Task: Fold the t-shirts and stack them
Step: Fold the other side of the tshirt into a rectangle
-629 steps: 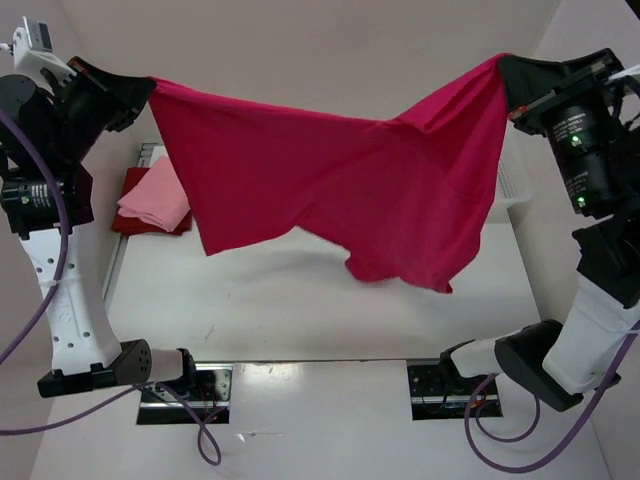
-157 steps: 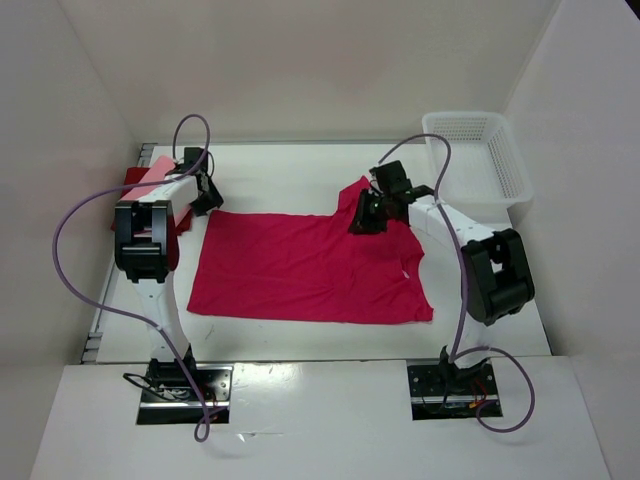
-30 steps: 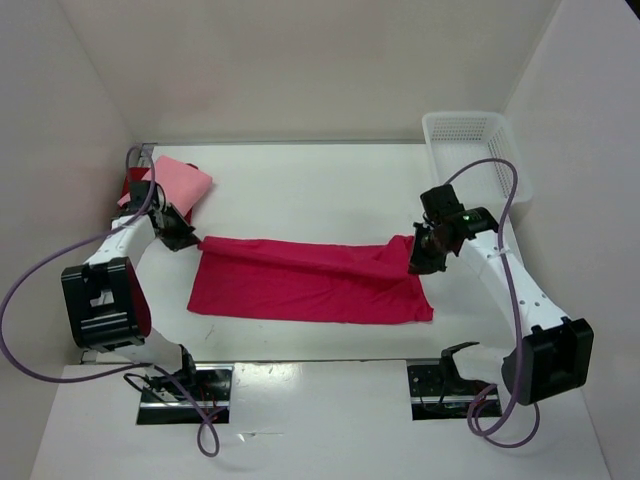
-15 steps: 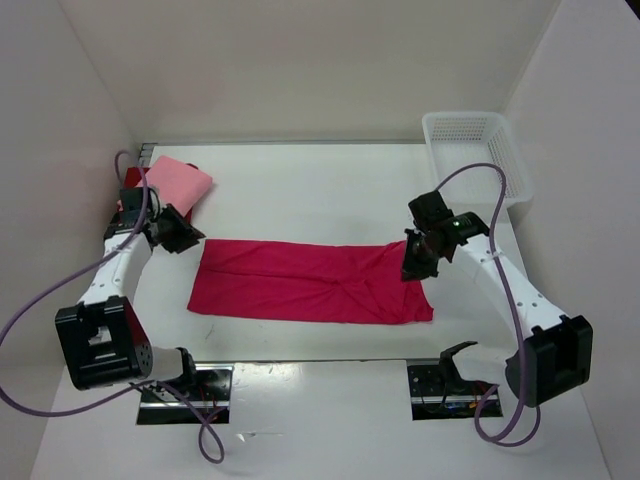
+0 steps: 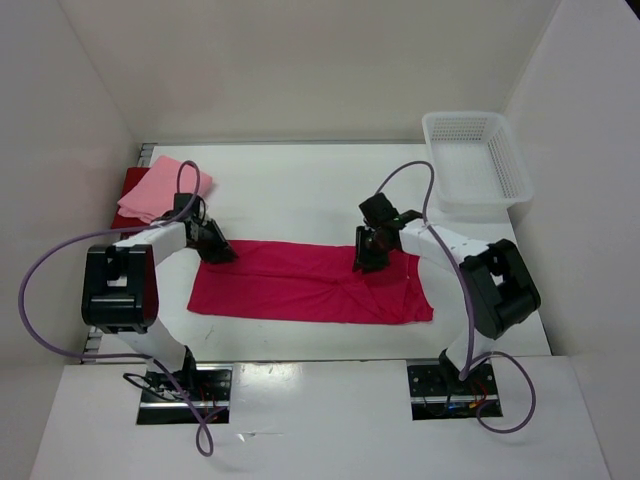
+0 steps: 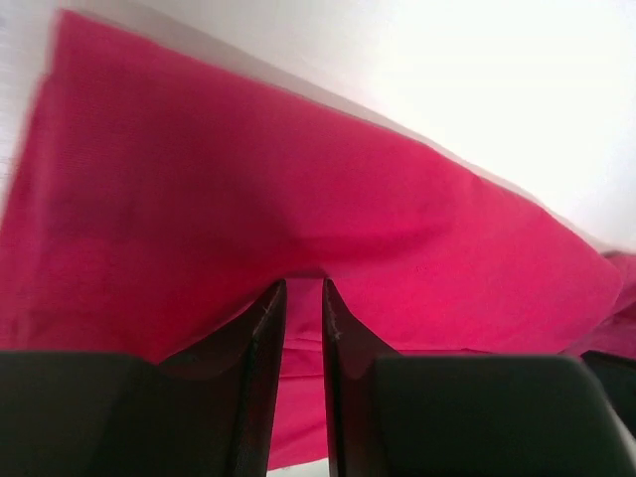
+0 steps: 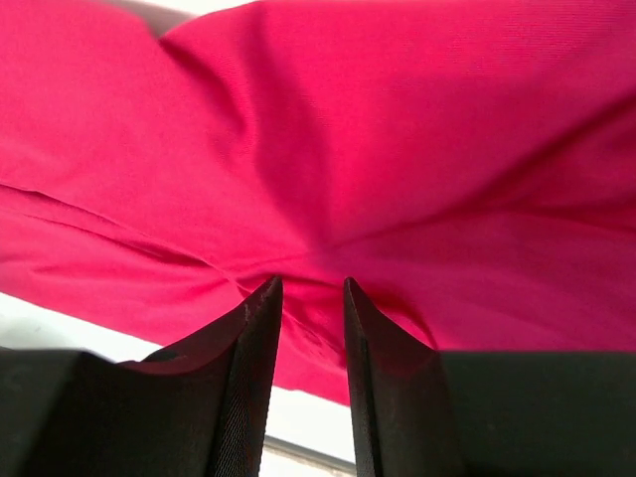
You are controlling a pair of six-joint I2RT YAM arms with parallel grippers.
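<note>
Magenta shirt (image 5: 310,283) lies mid-table as a long flat band. Its far edge, held lifted a second ago, is now laid down, so the lengthwise fold looks finished. Pink shirt (image 5: 165,188) sits on dark red shirt (image 5: 128,216) at far left. Left gripper (image 5: 222,252) and right gripper (image 5: 366,262) have released and slid inward, tips on the cloth. Only the wrist views show the jaws apart: left narrowly, right wider.

The magenta-pink t-shirt (image 5: 300,285) lies folded in a long band. The left gripper (image 5: 222,252) and the right gripper (image 5: 367,262) are at its far edge.
</note>
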